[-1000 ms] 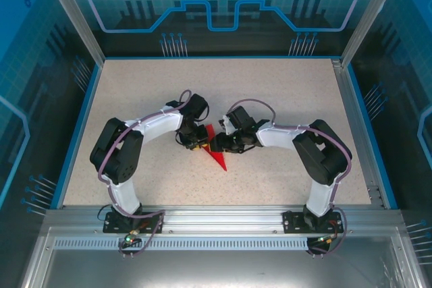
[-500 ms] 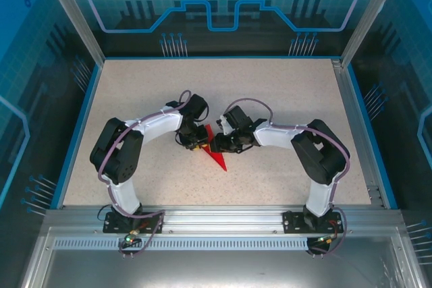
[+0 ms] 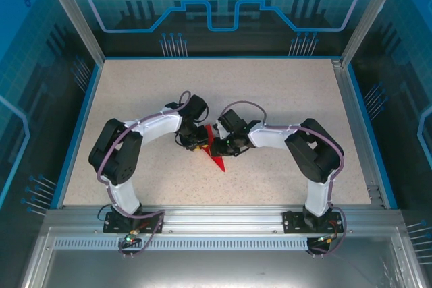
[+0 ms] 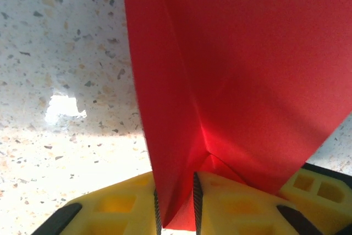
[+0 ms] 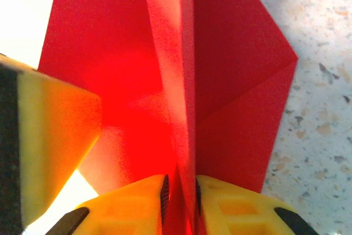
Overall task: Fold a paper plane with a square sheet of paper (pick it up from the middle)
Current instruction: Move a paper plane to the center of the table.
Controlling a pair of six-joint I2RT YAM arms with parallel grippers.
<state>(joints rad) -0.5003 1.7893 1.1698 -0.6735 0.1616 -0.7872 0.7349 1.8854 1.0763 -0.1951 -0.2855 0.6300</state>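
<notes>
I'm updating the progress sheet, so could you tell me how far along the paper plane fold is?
Done: the paper is already folded into a pointed red paper plane on the table. In hand: the left jaws and the right jaws each pinch an upright fold of it from opposite sides. Left: probably pressing the last creases and letting go.

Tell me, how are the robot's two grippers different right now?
The left gripper reaches the red paper plane from the left side; the right gripper reaches it from the right. Past the left gripper's pads the paper spreads mostly to one side; past the right gripper's it spreads to both sides of a raised ridge. Both have yellow pads and both pinch a fold of the plane.
</notes>
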